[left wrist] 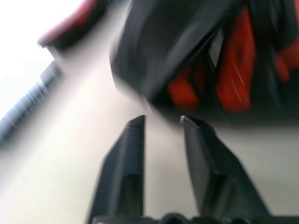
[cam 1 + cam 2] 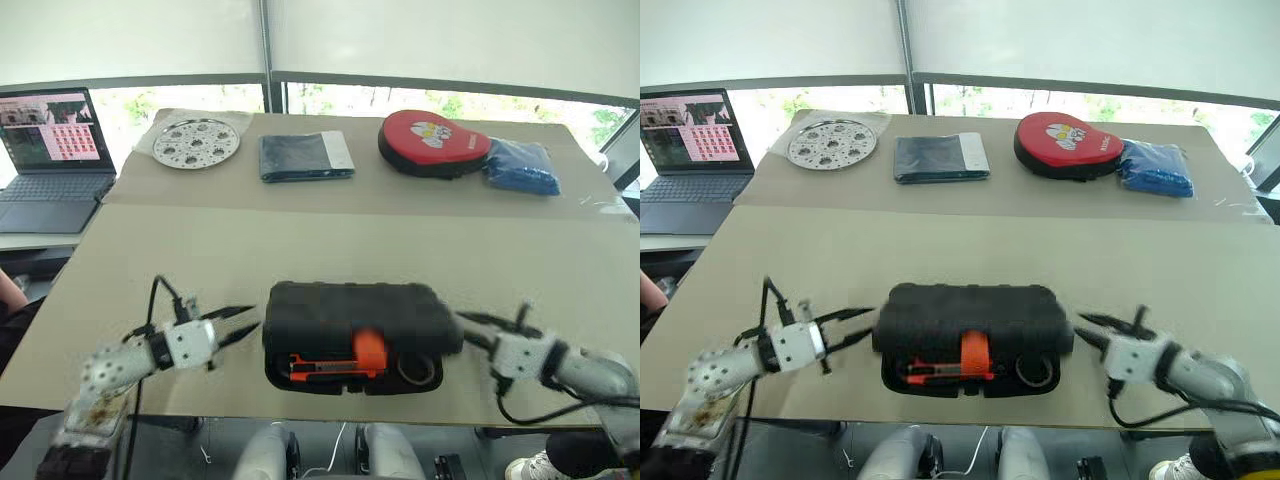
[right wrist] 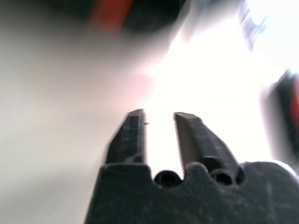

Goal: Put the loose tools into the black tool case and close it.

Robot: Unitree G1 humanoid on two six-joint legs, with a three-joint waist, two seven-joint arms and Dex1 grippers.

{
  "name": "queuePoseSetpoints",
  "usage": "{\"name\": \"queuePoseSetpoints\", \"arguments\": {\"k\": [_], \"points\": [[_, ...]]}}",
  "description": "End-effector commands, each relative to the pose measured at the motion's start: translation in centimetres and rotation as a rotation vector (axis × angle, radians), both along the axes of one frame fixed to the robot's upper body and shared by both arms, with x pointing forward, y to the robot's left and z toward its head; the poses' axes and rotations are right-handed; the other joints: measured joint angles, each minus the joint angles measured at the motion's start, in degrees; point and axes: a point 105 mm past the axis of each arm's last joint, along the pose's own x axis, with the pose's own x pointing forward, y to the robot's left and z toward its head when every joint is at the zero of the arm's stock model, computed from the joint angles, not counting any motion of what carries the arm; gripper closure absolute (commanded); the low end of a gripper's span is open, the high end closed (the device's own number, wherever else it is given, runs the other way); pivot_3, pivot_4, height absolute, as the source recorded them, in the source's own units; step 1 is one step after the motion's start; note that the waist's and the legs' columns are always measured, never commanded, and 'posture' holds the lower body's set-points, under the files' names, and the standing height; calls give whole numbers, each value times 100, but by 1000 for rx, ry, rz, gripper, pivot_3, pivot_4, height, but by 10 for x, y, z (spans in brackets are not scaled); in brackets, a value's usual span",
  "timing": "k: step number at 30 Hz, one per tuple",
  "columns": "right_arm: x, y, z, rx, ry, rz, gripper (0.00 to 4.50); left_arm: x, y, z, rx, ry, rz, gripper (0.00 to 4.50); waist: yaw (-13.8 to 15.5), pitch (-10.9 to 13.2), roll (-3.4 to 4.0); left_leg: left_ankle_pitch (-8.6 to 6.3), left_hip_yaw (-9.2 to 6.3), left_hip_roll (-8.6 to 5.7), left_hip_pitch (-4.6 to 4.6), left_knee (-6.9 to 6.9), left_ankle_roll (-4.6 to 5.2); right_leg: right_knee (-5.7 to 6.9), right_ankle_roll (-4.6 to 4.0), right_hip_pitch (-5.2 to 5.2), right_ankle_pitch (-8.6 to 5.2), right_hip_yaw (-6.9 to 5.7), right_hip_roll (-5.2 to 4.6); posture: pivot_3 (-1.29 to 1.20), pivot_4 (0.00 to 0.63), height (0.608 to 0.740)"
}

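Near the front edge of the tan surface (image 2: 330, 240), the black tool case (image 2: 355, 315) lies with its lid lowered but ajar, orange tools and what looks like a small dark tape roll (image 2: 415, 368) showing in the gap. Left gripper (image 2: 243, 326) and right gripper (image 2: 468, 328) flank the case, fingers parted, holding nothing. Beyond the case sits a red pouch (image 2: 433, 142).

Daylight pours in from the windows (image 2: 330, 100) past the table's (image 2: 330, 240) far edge, bright and even. Head views crisp, shadows soft under the black tool case (image 2: 355, 320) near the table's near edge. Both wrist views smear with motion blur. Right wrist view blown out white with glare beyond the fingers (image 3: 133, 135).
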Motion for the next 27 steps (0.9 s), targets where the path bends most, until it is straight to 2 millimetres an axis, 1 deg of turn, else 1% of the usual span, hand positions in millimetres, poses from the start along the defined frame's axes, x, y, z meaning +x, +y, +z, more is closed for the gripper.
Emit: {"name": "queuePoseSetpoints", "arguments": {"k": [1,2,4,5,6,7,8,9,10,11,12,13,14,15,16,18,20,23,26,27], "points": [[-1,-18,15,27,-19,-63,1785,12,16,18,-74,3,89,1882,3,1,-3,-2,-1,1,-1,0,3,-2,0,0,0,-2,-1,0,150,740],[-3,-23,20,68,-7,-97,1785,17,23,20,-90,14,126,1882,23,2,-3,-2,-1,2,-1,1,4,-4,0,2,0,-2,-1,0,150,740],[-8,-30,28,175,44,-158,1785,26,28,21,-116,59,157,1882,62,2,-2,-1,-7,1,-1,2,11,-1,0,5,1,-5,-5,0,150,740],[-12,-31,31,222,72,-179,2006,29,27,23,-120,69,148,1882,66,2,-2,-1,-9,1,-1,2,14,0,0,5,1,-6,-4,0,150,740],[-17,-29,32,245,102,-168,2379,31,24,24,-128,88,133,1882,62,2,-1,-3,-9,2,-1,2,19,1,-2,5,2,-5,-5,0,150,740],[-27,-25,31,245,149,-135,2633,32,20,26,-141,106,117,2148,50,1,0,-6,-9,2,-2,2,24,1,-1,4,3,-5,-6,0,150,740],[-44,-16,30,273,274,-101,3019,37,11,27,-152,161,76,2424,43,1,1,-11,-10,4,-1,2,31,1,-1,5,3,-4,-6,0,150,740],[-56,-9,29,293,368,-72,3226,40,5,28,-158,202,48,2546,71,-1,18,-11,-9,4,-2,2,31,4,-1,3,3,-3,-7,0,150,740],[-68,-1,27,292,452,-39,3616,45,0,31,-162,218,27,2953,80,-2,22,-17,-13,3,-5,2,44,3,3,4,5,-5,-10,0,150,740],[-75,4,27,290,501,-22,3989,47,-3,33,-163,225,16,3338,79,-2,19,-18,-13,4,-2,2,44,5,4,5,5,-6,-8,0,150,740],[-80,9,26,282,533,-15,4268,51,-7,36,-168,225,14,3621,63,-2,15,-19,-13,8,-4,3,43,4,4,8,6,-9,-4,0,150,740],[-85,18,23,273,556,7,4500,56,-12,37,-166,236,9,4060,30,-3,12,-19,-14,8,-5,3,43,1,4,6,6,-10,0,0,150,740],[-88,24,22,270,568,18,4500,59,-15,37,-163,246,6,4382,11,-3,10,-19,-13,8,-4,3,43,-1,4,6,6,-8,1,0,150,740],[-92,32,18,266,606,24,4500,62,-20,36,-154,277,-7,4482,5,-3,9,-21,-12,7,-3,4,44,-1,4,7,7,-4,2,0,150,740],[-94,41,14,258,633,31,4500,63,-25,33,-143,324,-16,4482,0,-3,9,-21,-12,5,-3,4,45,-1,5,4,7,-3,2,0,150,740],[-95,51,4,242,686,3,4500,64,-33,27,-106,377,-36,4482,20,-2,3,-21,-10,4,-1,4,45,2,5,4,7,1,4,0,150,740],[-89,60,-2,236,683,-13,4500,65,-37,21,-71,416,-30,4482,28,-2,3,-19,-12,3,-8,9,42,4,4,-2,6,-3,7,0,150,740],[-73,75,1,268,624,-20,4500,63,-39,15,-41,459,-35,4482,17,4,-7,-5,-11,-2,-13,13,17,1,4,-4,6,0,8,0,150,740],[-62,81,0,250,607,-25,4500,60,-39,12,-24,486,-38,4482,21,4,-19,-4,-13,-4,-22,16,17,2,4,-11,5,1,8,0,150,740],[-59,82,-1,208,581,-5,4500,59,-38,11,-22,495,-33,4482,12,2,-29,-4,-14,-2,-20,17,16,2,4,-9,5,-1,10,0,150,740]]}}
